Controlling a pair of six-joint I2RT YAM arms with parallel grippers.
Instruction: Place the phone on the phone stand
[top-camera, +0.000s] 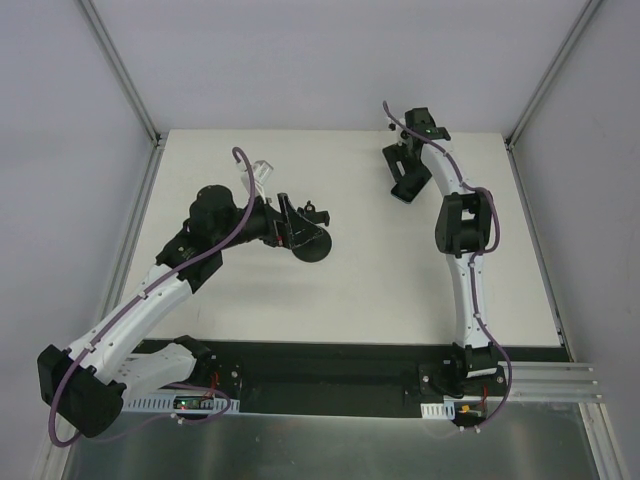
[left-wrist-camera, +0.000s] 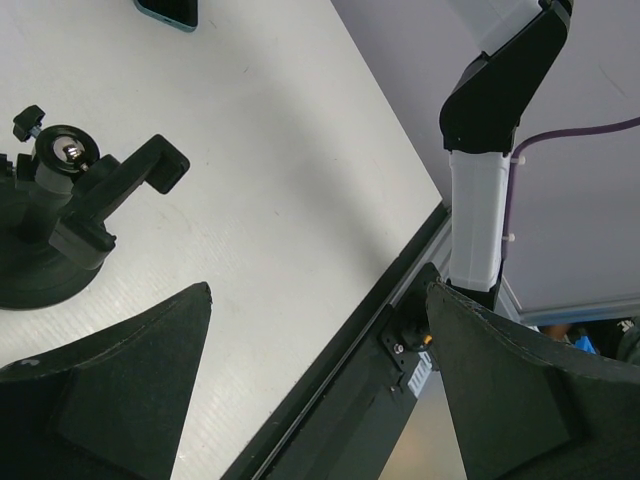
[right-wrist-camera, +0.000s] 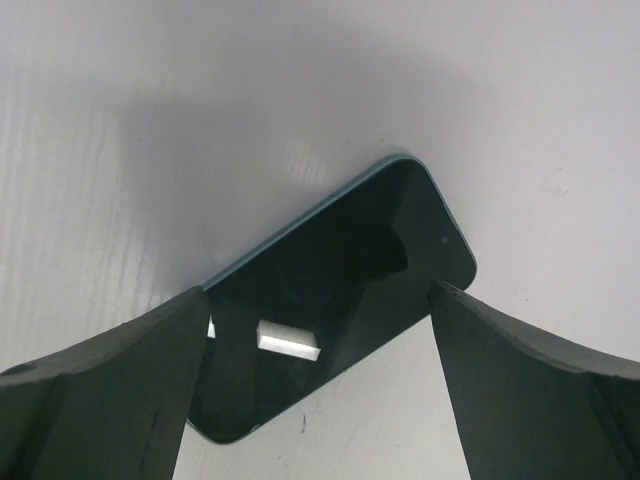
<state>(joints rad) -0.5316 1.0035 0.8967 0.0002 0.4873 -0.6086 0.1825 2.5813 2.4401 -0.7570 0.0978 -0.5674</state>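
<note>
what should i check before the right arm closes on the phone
1. Right end effector open: ok.
2. Flat glossy black phone with a teal edge inside its gap: ok, lying flat on the white table, skewed across the gap.
3. End effector low enough to catch the phone's edges: cannot tell.
4. Black phone stand with round disc base and clamp head standing on its base, clamp empty: ok.
5. Left end effector open, stand not in its grip: ok.
</note>
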